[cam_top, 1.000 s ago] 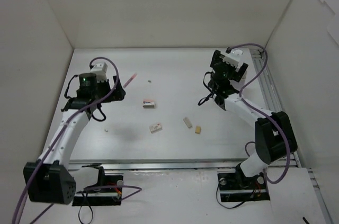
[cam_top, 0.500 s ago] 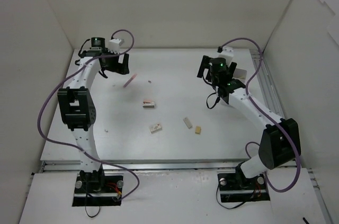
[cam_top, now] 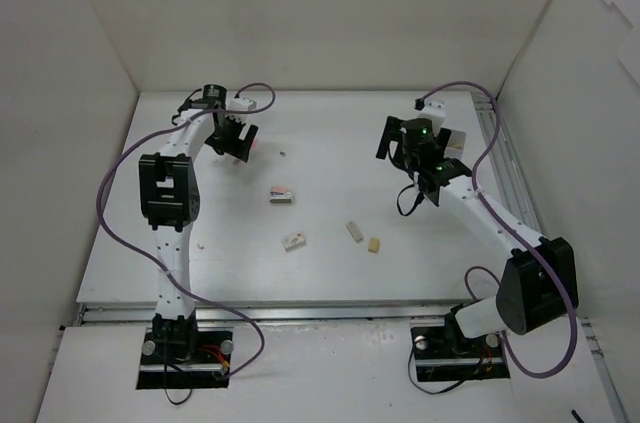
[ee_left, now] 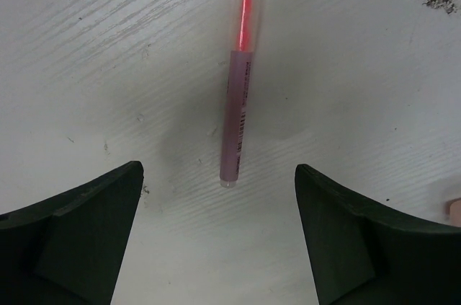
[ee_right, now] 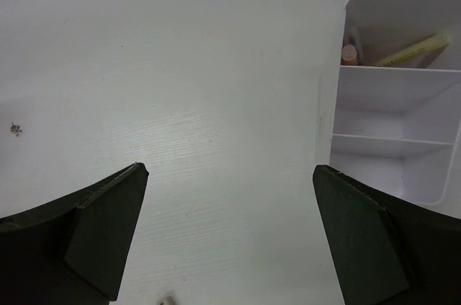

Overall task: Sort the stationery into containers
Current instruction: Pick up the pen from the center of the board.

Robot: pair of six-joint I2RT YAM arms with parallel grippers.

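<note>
Left gripper (ee_left: 217, 172): fingers spread wide, holding nothing, low over the table (ee_left: 374, 67). The pink pen (ee_left: 236, 114) lies flat on the table, its near end between the fingertips, touching neither.

Right gripper (ee_right: 229, 169): fingers wide, empty. The white divided bin (ee_right: 335, 103) sits to its right. The bin's far compartment holds a yellow-green pen (ee_right: 414, 49) and an orange pen (ee_right: 349, 52).

Mid-table, apart from both grippers: red-label eraser (cam_top: 282, 195), second red-label eraser (cam_top: 294, 240), pale beige eraser (cam_top: 355, 231), tan eraser (cam_top: 373, 245).
</note>
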